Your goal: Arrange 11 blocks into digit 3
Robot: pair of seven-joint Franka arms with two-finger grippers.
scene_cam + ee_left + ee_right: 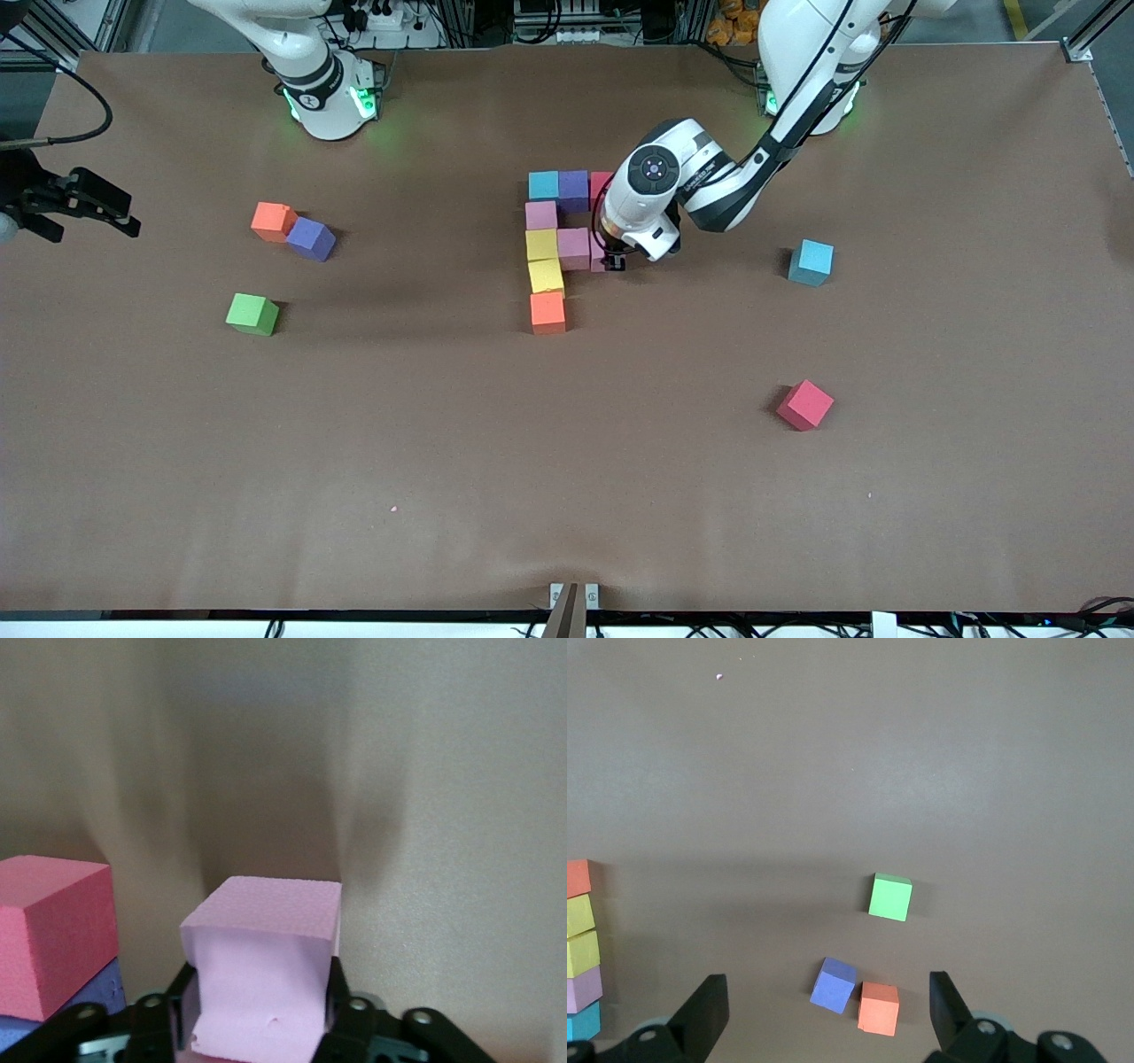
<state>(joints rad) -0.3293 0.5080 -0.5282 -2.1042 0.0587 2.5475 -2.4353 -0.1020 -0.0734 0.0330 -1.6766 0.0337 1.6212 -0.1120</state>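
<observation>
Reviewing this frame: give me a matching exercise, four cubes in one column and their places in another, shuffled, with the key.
Things:
1. green cube
2. loose red cube
3. pink cube
4. loose light blue cube

Places:
A. between the left gripper's fingers
B. alone, nearest the front camera
C. toward the right arm's end, near the orange and purple pair
D. toward the left arm's end, farther from the camera than the red one

Pairs: 1-C, 2-B, 3-A, 4-D
</observation>
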